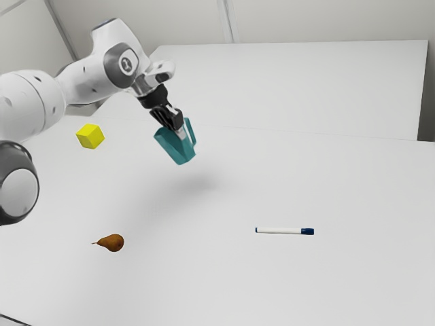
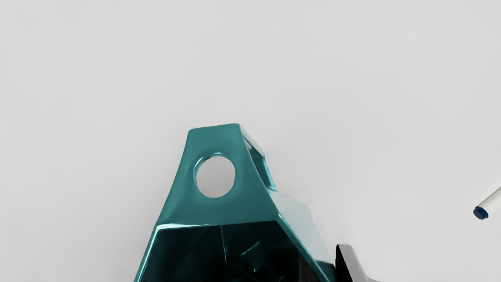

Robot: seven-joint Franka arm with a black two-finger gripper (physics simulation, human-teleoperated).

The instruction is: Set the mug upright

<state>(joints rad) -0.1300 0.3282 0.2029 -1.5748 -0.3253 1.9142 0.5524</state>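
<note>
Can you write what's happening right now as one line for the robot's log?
Mug: tilted, above the table | jaws: shut on its wall | pear, marker, yellow block: on the table

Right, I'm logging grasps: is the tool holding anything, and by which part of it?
The tool holds the teal mug by its side wall at the rim, one finger inside, one outside.

The mug (image 2: 219, 211) looks smooth and shiny, with bright lines along its edges and a glossy, dark inside. The worktop (image 1: 204, 285) looks smooth and dull. The pen (image 1: 279, 231) looks like smooth plastic. The block (image 1: 90, 136) looks flat and matt. The arm (image 1: 88, 80) looks like smooth, hard plastic.
</note>
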